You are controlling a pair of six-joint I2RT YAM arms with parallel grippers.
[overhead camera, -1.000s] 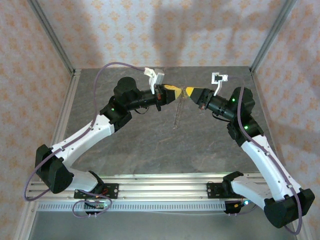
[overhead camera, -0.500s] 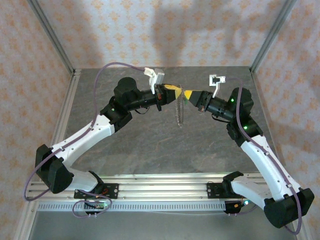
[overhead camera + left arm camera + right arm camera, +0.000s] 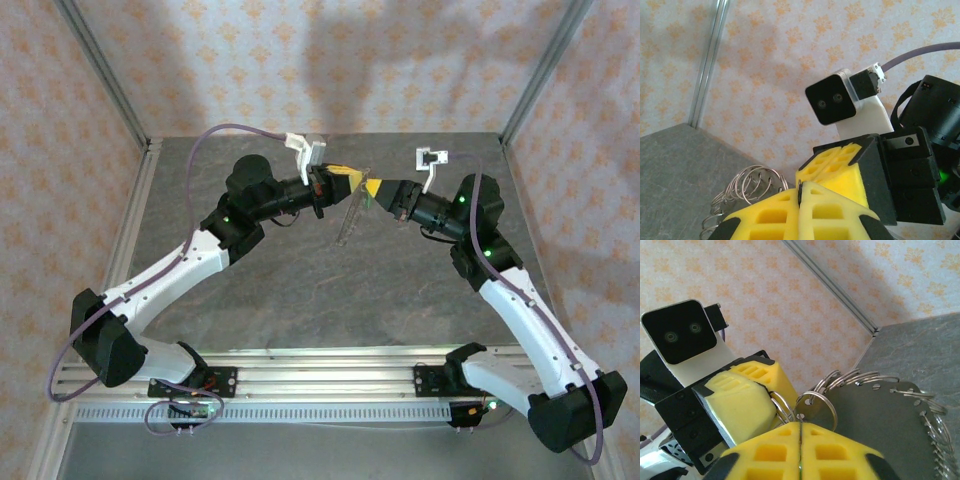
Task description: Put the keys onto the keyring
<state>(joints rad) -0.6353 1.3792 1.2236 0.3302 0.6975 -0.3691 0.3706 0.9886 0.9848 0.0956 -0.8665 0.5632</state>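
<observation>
Above the back middle of the table my left gripper (image 3: pixel 352 178) and right gripper (image 3: pixel 374 187) meet tip to tip. The keyring (image 3: pixel 347 217), a thin grey metal piece, hangs edge-on below them. In the right wrist view the keyring (image 3: pixel 880 425) carries several small wire rings along its rim. The left gripper (image 3: pixel 769 396) is shut on those rings. In the left wrist view a thin dark edge sits in the left gripper's (image 3: pixel 801 184) seam. The right gripper (image 3: pixel 800 424) is shut. A small silvery tip, seemingly the key (image 3: pixel 800 416), pokes from its seam against a small ring.
The grey stone table (image 3: pixel 300 290) spreads below both arms. Aluminium posts (image 3: pixel 105 75) and patterned walls close it in at the back and sides. A rail (image 3: pixel 320 365) runs along the near edge by the arm bases.
The right gripper has edged left toward the left gripper. The hanging keyring has swung, its lower end now pointing more to the left.
</observation>
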